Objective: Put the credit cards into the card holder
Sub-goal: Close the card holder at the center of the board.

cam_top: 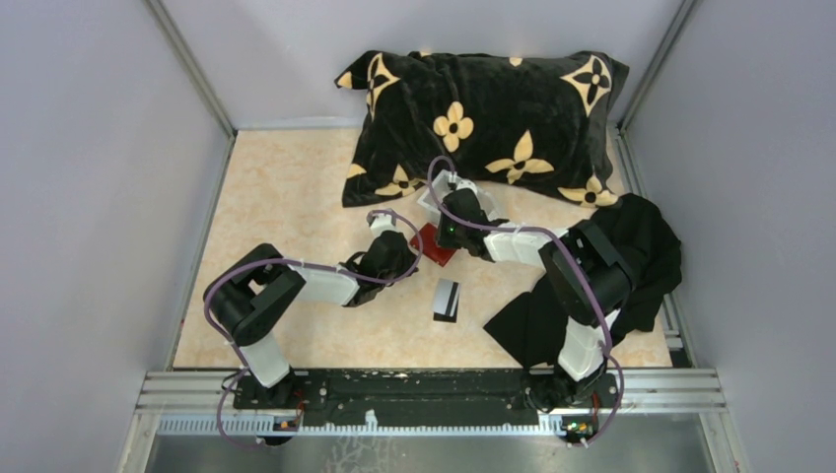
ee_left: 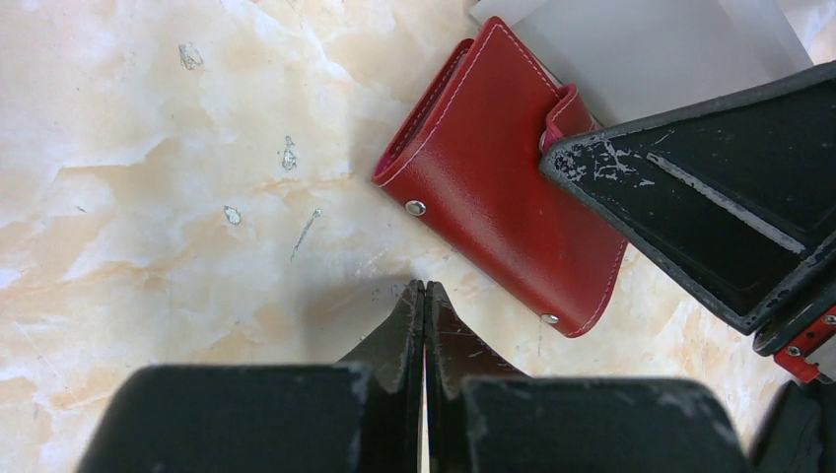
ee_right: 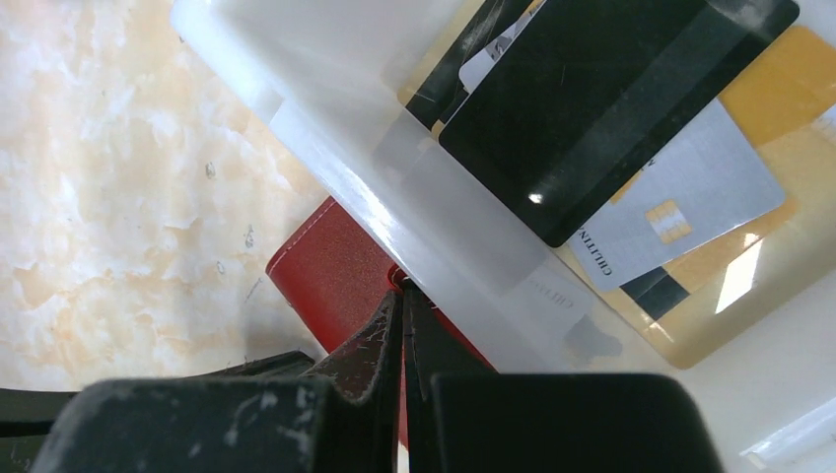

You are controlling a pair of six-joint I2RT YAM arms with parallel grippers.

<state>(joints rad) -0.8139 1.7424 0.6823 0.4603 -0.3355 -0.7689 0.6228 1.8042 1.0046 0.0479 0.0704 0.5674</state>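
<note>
The red card holder (cam_top: 434, 244) lies folded shut on the table, against the near wall of a white tray (ee_right: 325, 148). It fills the upper middle of the left wrist view (ee_left: 493, 197) and shows in the right wrist view (ee_right: 330, 276). My left gripper (ee_left: 425, 287) is shut and empty, its tips on the table just beside the holder. My right gripper (ee_right: 402, 286) is shut, its tips at the holder's snap tab (ee_left: 564, 106); whether the tab is pinched cannot be told. Several credit cards lie in the tray: a black one (ee_right: 611, 108), a grey one (ee_right: 690, 192) and a yellowish one (ee_right: 779, 84). A white card with a black band (cam_top: 447, 299) lies on the table.
A black pillow with yellow flowers (cam_top: 483, 123) lies at the back. A black cloth (cam_top: 631, 266) is heaped on the right, under the right arm. Grey walls close in the left, right and back.
</note>
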